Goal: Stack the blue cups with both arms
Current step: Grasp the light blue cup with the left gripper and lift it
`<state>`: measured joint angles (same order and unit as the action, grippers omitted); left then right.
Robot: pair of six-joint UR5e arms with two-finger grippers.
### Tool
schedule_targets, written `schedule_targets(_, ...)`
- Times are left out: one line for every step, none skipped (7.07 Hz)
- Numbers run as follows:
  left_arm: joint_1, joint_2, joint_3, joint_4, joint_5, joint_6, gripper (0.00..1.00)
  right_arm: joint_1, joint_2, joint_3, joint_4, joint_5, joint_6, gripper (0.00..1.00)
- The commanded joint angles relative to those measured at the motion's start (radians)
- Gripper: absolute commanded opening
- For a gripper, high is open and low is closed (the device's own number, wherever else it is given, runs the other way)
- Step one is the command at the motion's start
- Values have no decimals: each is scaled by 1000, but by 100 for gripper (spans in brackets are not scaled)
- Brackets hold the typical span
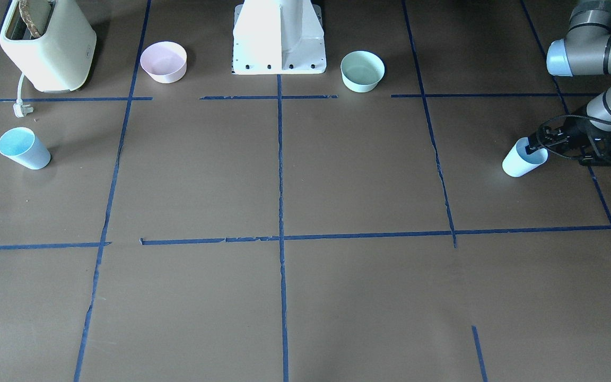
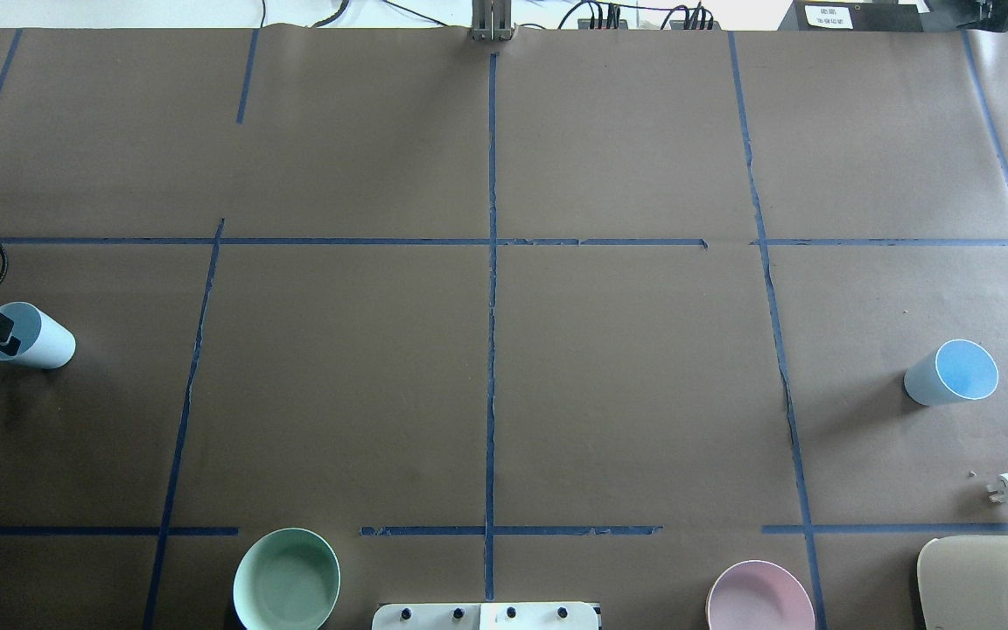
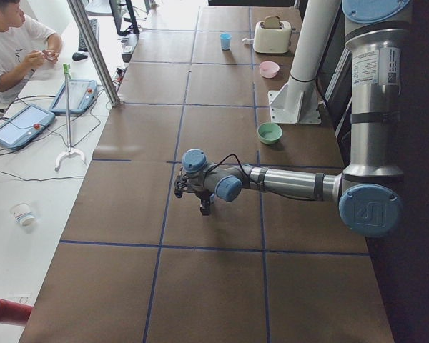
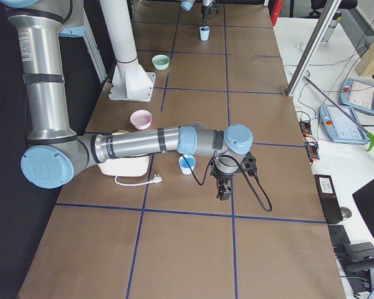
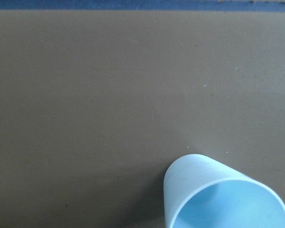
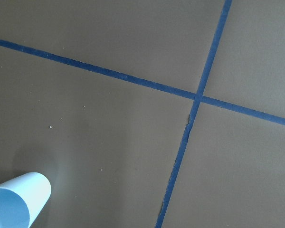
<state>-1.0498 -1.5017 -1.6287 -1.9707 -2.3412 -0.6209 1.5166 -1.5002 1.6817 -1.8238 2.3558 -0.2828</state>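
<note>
Pale blue plastic, both cups stand mouth-up on the brown bench (image 2: 626, 376), well apart. The left cup (image 2: 31, 337) is at the robot's far left edge and the right cup (image 2: 950, 374) is far to its right, near a white plug (image 2: 1004, 488).

Your left claw (image 1: 536, 147) straddles the left cup's rim. One finger seems to dip into the mouth and the other sits outside the wall, but I cannot tell whether it has pinched yet. Close gently, since thin tapered plastic will likely flex or slip. Then lift straight up so the base does not drag.

Your right claw (image 4: 223, 190) shows only from the side, hanging well above the bench, to the side of the right cup, so I cannot tell whether it is wide or narrow. Centre it over that rim before closing.
</note>
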Motion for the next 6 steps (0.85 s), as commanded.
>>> schedule_targets(13, -26, -2, 0, -4, -5, 6, -9, 0, 0, 1, 0, -1, 100)
schedule_targets(14, -87, -20, 0, -13, -111, 0, -9, 0, 0, 1, 0, -1, 100)
schedule_targets(26, -182, -70, 7, -35, -298, 0, -9, 0, 4, 3, 0, -1, 100)
schedule_targets(72, -303, -119, 22, -58, -503, 0, -9, -2, 4, 21, 0, -7, 100)
schedule_targets(135, -440, -128, 64, -50, -671, 0, -9, -3, 4, 41, 5, -6, 100)
schedule_targets(269, -595, -119, 161, 12, -807, 0, -9, -5, 6, 50, 8, -6, 100)
